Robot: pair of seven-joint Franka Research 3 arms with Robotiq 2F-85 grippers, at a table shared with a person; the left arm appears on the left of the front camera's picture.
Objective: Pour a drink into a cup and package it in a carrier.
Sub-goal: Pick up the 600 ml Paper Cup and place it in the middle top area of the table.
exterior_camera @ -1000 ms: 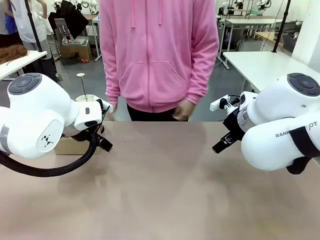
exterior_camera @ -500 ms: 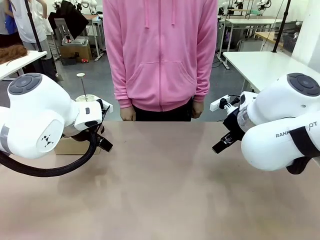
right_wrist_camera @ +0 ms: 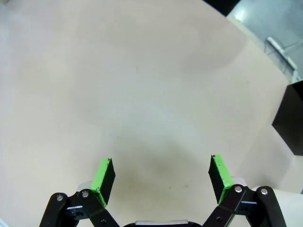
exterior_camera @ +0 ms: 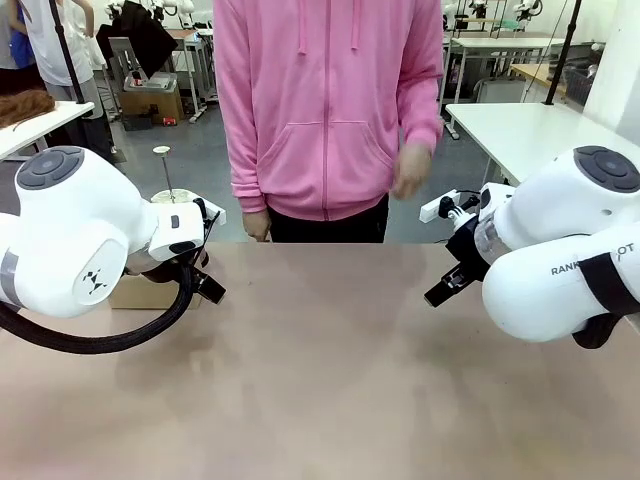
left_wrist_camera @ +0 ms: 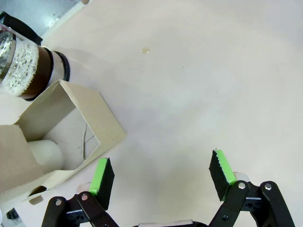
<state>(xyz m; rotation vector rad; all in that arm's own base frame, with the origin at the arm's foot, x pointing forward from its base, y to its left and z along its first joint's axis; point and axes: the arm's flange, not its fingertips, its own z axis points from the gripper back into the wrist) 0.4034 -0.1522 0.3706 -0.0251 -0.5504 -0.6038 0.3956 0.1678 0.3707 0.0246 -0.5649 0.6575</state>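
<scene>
left jaws: wide, empty
right jaws: wide, empty
drink (left_wrist_camera: 39,67): upper left, jug cut by frame edge
carrier (left_wrist_camera: 105,120): lower left, partly cropped

Bright, even overhead light; soft diffuse shadows on the table (exterior_camera: 330,400). Person's raised hand (exterior_camera: 411,170) is motion-blurred. Wrist views wide-angle, table surface washed out pale.

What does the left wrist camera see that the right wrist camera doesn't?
Left wrist view: a glass jug holding the dark drink, next to the brown cardboard carrier with something pale inside. Right wrist view: a black box at the picture's right side. Both: bare table, plus open, empty jaws: the left gripper in one, the right gripper in the other.
</scene>
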